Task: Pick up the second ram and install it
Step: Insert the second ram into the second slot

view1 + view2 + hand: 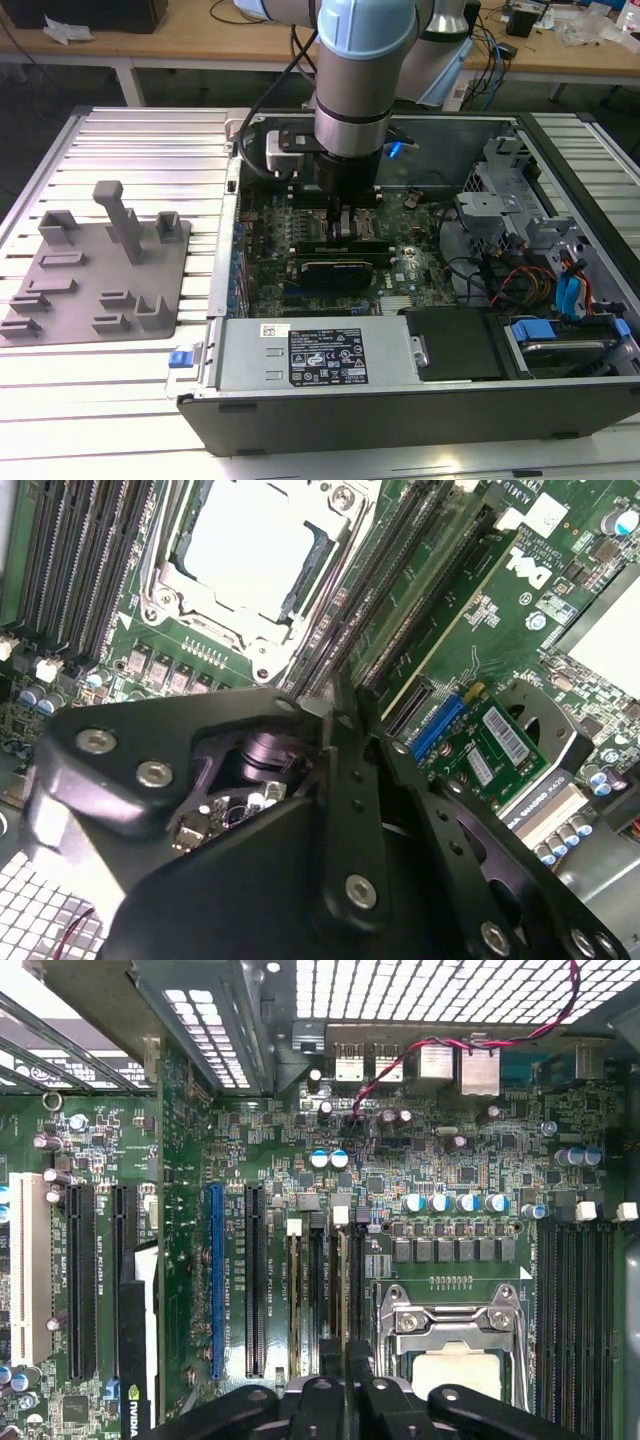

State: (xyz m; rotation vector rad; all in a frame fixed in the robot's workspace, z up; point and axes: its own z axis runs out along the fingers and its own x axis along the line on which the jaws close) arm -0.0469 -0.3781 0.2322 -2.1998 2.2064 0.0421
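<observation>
We look down on an open computer case [420, 400] lying on a ribbed metal surface [130, 140], with a grey plastic fixture [100, 270] resting beside it toward the exterior view's left. The robot arm [350, 80] reaches straight down into the case, and its gripper [345, 215] hovers low over the green motherboard [440, 1160].

In the first wrist view, the fingers [345, 1385] are drawn close together directly above the memory slots [325, 1290], which run next to the processor socket [455, 1335]. They appear to pinch the top edge of the second ram [342, 1295], a thin stick standing upright in line with a slot, though the grip itself is partly hidden.

We judge that doing this well means keeping the stick vertical, square to the slot along its whole length, and pressing evenly.
</observation>
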